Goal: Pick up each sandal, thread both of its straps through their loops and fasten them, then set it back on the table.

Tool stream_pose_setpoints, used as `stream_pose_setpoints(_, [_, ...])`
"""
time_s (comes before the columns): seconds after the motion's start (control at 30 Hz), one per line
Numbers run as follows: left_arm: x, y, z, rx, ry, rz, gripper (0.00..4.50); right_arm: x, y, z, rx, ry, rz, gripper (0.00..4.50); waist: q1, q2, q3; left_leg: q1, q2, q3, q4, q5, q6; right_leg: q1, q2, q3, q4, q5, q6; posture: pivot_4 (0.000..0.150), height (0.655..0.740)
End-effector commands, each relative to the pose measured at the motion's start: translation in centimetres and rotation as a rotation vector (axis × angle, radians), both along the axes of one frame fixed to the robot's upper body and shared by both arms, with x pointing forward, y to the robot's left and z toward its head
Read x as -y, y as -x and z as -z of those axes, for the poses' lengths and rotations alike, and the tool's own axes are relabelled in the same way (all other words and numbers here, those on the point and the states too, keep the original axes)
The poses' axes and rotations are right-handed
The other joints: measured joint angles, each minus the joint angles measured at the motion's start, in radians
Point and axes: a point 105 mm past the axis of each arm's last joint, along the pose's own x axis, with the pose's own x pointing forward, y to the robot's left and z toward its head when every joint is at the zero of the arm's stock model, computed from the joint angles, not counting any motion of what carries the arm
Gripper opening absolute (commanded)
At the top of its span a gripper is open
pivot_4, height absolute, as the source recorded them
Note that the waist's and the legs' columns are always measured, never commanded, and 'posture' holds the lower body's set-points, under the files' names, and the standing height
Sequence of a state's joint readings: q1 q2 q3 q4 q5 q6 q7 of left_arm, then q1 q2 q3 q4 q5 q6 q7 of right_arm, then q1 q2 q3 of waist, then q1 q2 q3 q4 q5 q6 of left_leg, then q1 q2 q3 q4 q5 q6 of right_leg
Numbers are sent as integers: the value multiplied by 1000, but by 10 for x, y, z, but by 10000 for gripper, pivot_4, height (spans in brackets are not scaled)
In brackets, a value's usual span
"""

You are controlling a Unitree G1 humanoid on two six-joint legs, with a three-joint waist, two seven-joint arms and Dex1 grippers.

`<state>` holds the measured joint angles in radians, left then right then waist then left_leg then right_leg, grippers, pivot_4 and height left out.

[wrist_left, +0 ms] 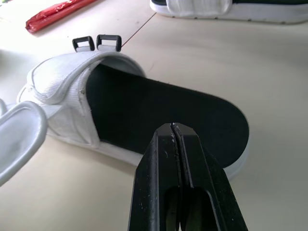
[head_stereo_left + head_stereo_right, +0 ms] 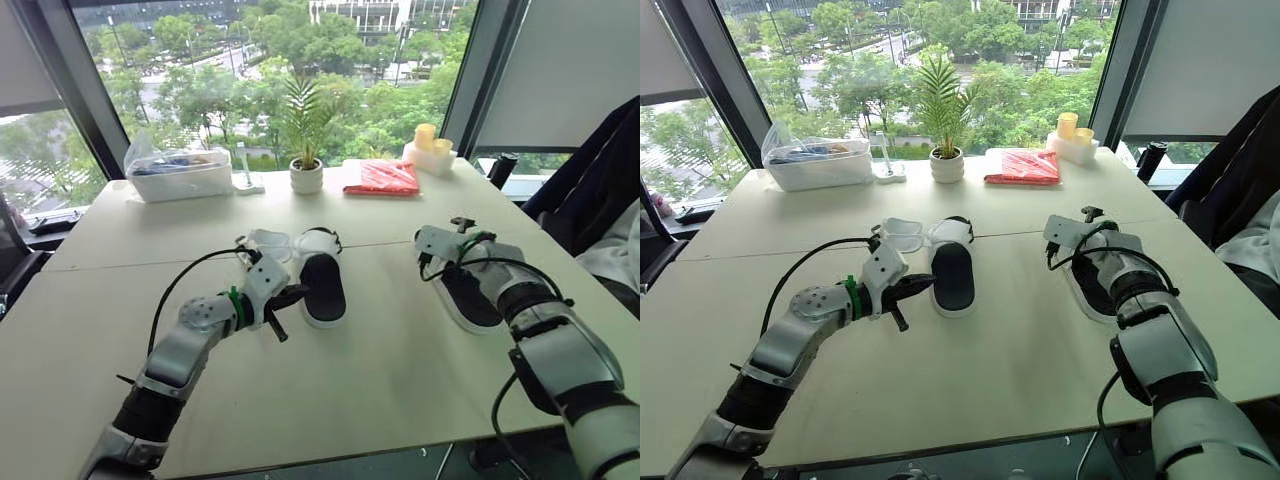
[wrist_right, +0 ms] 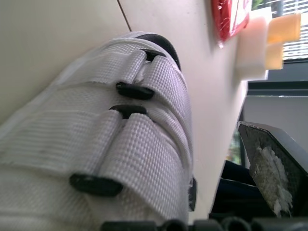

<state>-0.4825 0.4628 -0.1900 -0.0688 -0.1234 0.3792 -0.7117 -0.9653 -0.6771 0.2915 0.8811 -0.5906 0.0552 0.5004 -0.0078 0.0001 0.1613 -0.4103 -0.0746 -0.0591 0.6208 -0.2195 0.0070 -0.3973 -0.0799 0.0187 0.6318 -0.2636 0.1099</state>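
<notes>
The sandal in the middle of the table point(image 2: 350, 390), the middle sandal point(image 2: 322, 285), lies flat with its black footbed up and its toe toward the far edge. Its white strap flap point(image 2: 268, 243) is thrown open to its left side. Its two black loops point(image 1: 109, 42) stand empty at the other side of the upper. The second sandal point(image 2: 470, 300) lies near the right edge, and in the right wrist view its white straps are passed through their black loops and folded down.

By that look one sandal is finished and set back, and the middle one is the work in hand.

The left gripper point(image 1: 174, 127) hangs just over the heel of the middle sandal, its fingers pressed together on nothing. It probably has to open before it can lift the sandal or take the loose flap. The right gripper point(image 2: 440, 255) is low over the second sandal's upper with its fingers apart, one pad point(image 3: 267, 166) clear of the fabric.

There are two sandals. Along the far edge stand one potted plant point(image 2: 306, 165), one clear box point(image 2: 180, 178), one red packet point(image 2: 383, 178) and one pale yellow-topped block point(image 2: 430, 150).
</notes>
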Motion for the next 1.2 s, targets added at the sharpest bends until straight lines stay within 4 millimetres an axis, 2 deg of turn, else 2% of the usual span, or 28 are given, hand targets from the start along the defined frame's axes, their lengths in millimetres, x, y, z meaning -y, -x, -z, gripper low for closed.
stream_pose_setpoints(0.03, [3,-1,-24,159,-88,12,0,-9,37,0,-94,-136,-75,44880,6,0,0,0,0,0,0,0,0,0,0,0,0,0,0,1500,7400])
stream_pose_setpoints(0.1, [2,-4,-26,219,-163,7,0,-18,68,-1,-141,-227,-133,44880,11,0,0,-1,0,-1,1,-1,2,0,0,0,0,0,0,1500,7400])
stream_pose_setpoints(0.2, [2,-11,-28,320,-281,-12,0,-43,122,-1,-248,-344,-296,44880,17,0,0,0,1,0,1,-1,2,1,0,0,0,0,0,1500,7400])
stream_pose_setpoints(0.23, [5,-14,-29,355,-322,-14,2438,-49,142,-3,-298,-386,-333,44989,16,0,0,0,2,0,1,-2,2,1,-1,0,0,0,0,1500,7400])
stream_pose_setpoints(0.3, [10,-20,-31,414,-396,-17,7550,-61,166,-13,-341,-514,-367,45000,20,1,0,0,2,0,3,-1,2,1,-1,0,1,0,0,1500,7400])
stream_pose_setpoints(0.47, [17,-40,-37,512,-502,-60,31246,-78,180,-29,-345,-719,-385,45000,22,-2,1,-1,2,0,10,-2,3,3,-2,0,1,0,0,1500,7400])
stream_pose_setpoints(0.5, [21,-44,-39,534,-522,-70,37489,-79,181,-29,-346,-733,-380,45000,26,-4,2,-1,2,-1,11,-2,4,4,-2,-1,1,0,0,1500,7400])
stream_pose_setpoints(0.57, [24,-51,-40,557,-544,-82,44626,-82,181,-28,-347,-743,-371,45000,33,-4,2,-1,2,-1,11,-2,4,4,-3,-2,0,0,0,1500,7400])
stream_pose_setpoints(0.77, [48,-72,-36,582,-543,-97,44626,-87,179,-27,-331,-756,-355,45000,50,-4,2,-18,1,0,12,-3,6,-13,-3,-1,1,2,3,1500,7400])
stream_pose_setpoints(0.9, [67,-87,-34,602,-574,-90,44626,-87,177,-25,-322,-751,-339,45000,51,-5,2,-19,0,0,13,-4,6,-12,-3,-3,1,2,3,1500,7400])
stream_pose_setpoints(1.17, [76,-111,-22,632,-709,-156,44626,-87,177,-24,-299,-749,-317,45000,47,-6,3,-18,0,0,14,-4,7,-12,-1,-3,1,3,5,1500,7400])
stream_pose_setpoints(1.2, [77,-112,-20,632,-721,-163,39557,-87,177,-24,-298,-749,-316,45000,47,-6,3,-18,0,0,14,-4,7,-12,-1,-3,1,3,5,1500,7400])
